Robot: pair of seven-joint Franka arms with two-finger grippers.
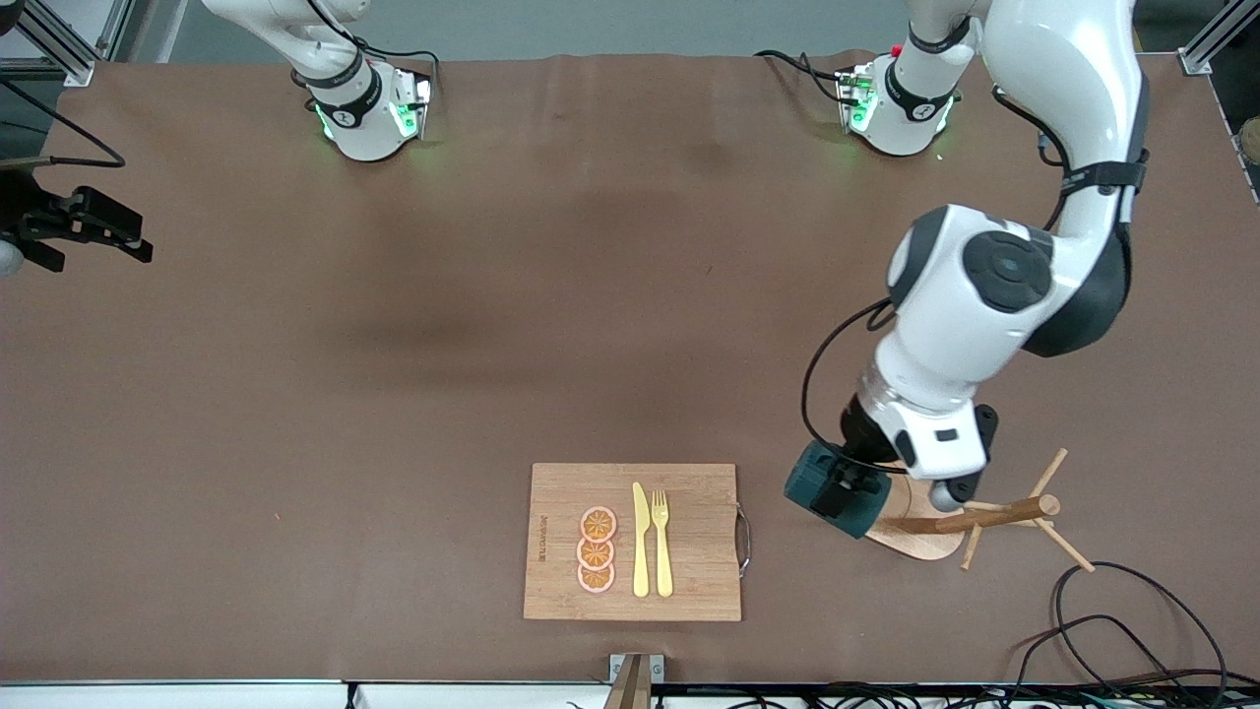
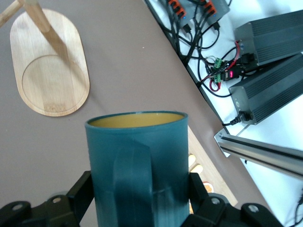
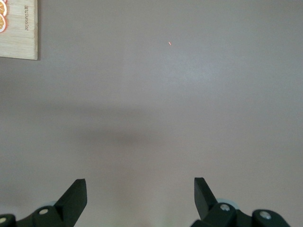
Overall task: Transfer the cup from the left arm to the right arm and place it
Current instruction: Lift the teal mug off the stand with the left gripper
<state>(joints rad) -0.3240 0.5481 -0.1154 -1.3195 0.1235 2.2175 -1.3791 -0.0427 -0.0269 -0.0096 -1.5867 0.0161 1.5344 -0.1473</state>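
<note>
The cup [image 1: 825,495], a dark teal mug with a mustard-yellow inside, hangs high over the table beside the base of a wooden mug tree [image 1: 996,514]. My left gripper [image 1: 845,489] is shut on it. In the left wrist view the cup [image 2: 137,161] fills the middle, its handle facing the camera, with a black finger [image 2: 81,189] pressed to each side of the left gripper [image 2: 139,191]. My right gripper [image 1: 84,228] waits at the right arm's end of the table. In its own view the right gripper [image 3: 140,187] is open over bare brown tabletop.
A wooden cutting board [image 1: 689,591] near the front edge carries three orange slices [image 1: 597,549], a yellow knife [image 1: 641,542] and a fork [image 1: 661,542]. The mug tree's oval base [image 2: 47,90] lies close to the cup. Black cables [image 1: 1132,630] trail at the near corner by the left arm's end.
</note>
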